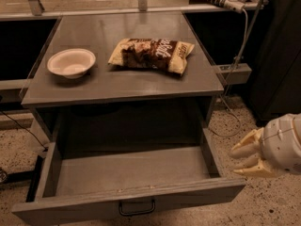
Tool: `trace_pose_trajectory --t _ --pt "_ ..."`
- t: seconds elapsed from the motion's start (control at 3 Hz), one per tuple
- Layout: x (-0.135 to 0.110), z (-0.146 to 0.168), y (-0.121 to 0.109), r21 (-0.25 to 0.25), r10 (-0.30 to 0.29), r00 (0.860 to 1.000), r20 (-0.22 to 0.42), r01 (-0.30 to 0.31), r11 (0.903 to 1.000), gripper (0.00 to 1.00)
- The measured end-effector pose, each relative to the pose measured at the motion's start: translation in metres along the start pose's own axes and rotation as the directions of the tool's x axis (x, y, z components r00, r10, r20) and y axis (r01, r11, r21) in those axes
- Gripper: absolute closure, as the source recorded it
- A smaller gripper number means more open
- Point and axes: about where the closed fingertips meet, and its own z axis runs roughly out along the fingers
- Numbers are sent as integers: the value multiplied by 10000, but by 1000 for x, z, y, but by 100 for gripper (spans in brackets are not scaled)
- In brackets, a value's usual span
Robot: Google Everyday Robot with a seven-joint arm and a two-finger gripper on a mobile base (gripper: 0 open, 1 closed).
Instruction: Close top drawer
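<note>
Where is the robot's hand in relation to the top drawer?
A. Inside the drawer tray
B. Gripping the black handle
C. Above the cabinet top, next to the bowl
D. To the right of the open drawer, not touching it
D: the hand hangs over the floor beside the right front corner of the pulled-out top drawer, with a gap between them, and the black handle is free.

Pincer (238, 160) right of top drawer (131, 172), seemingly apart.
</note>
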Motion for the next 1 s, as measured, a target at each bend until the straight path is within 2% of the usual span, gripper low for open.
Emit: trace_pose_trajectory --t 0.33,0.67,1.0 --pt "8 13 15 84 -106 9992 387 103 9999 88" --pt "9 14 16 110 -224 9989 406 220 9997 100" --pt "8 14 16 112 -238 9989 395 234 9997 100"
